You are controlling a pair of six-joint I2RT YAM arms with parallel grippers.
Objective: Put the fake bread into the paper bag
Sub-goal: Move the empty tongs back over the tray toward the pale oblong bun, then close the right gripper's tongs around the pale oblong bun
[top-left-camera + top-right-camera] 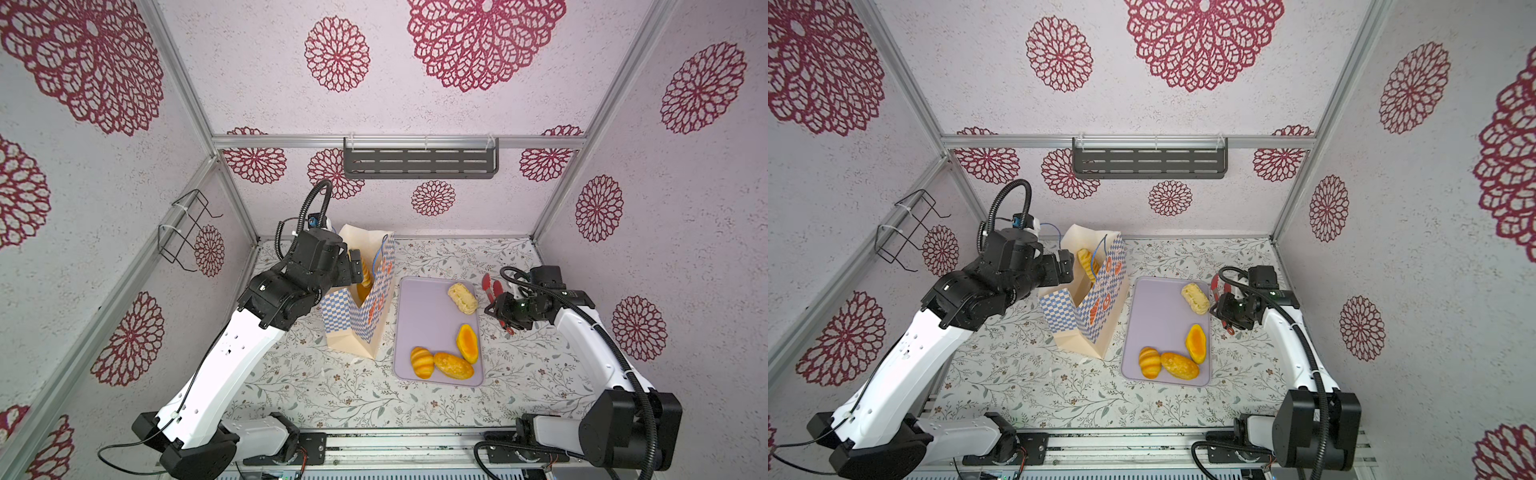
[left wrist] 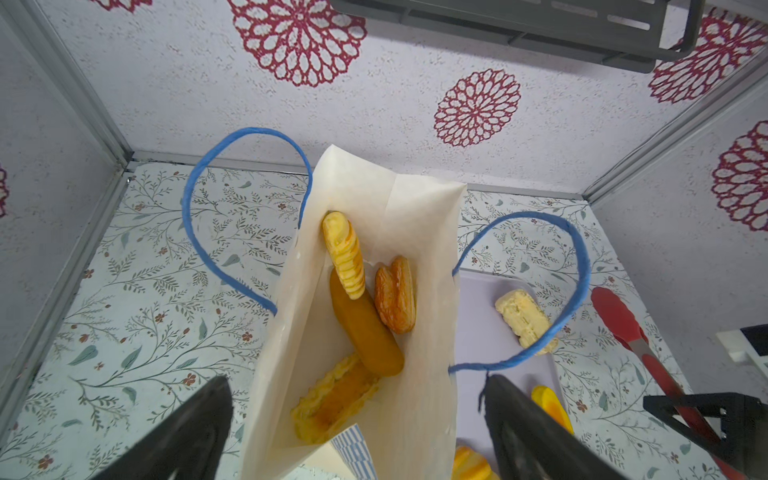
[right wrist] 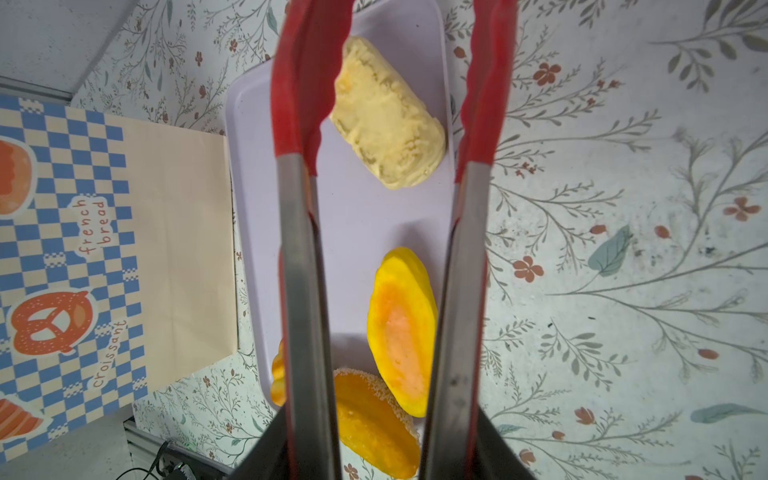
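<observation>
Four fake bread pieces lie inside the paper bag, under the spread left end effector. Four sit on the lilac tray. The right end effector pinches red tongs, tips near the pale loaf.

A lilac tray, flat with rounded corners, lies on the floral tablecloth toward 3 o'clock of the table's centre, its long axis running 12 to 6. The red-tipped steel tongs sit just off the tray's edge at 2 o'clock, with their arms apart. A dark slotted shelf hangs on the back wall at 12 o'clock. A black wire rack is mounted on the side wall at 9 o'clock. The pale wallpaper bears crimson rosettes and is bounded by an aluminium frame.
</observation>
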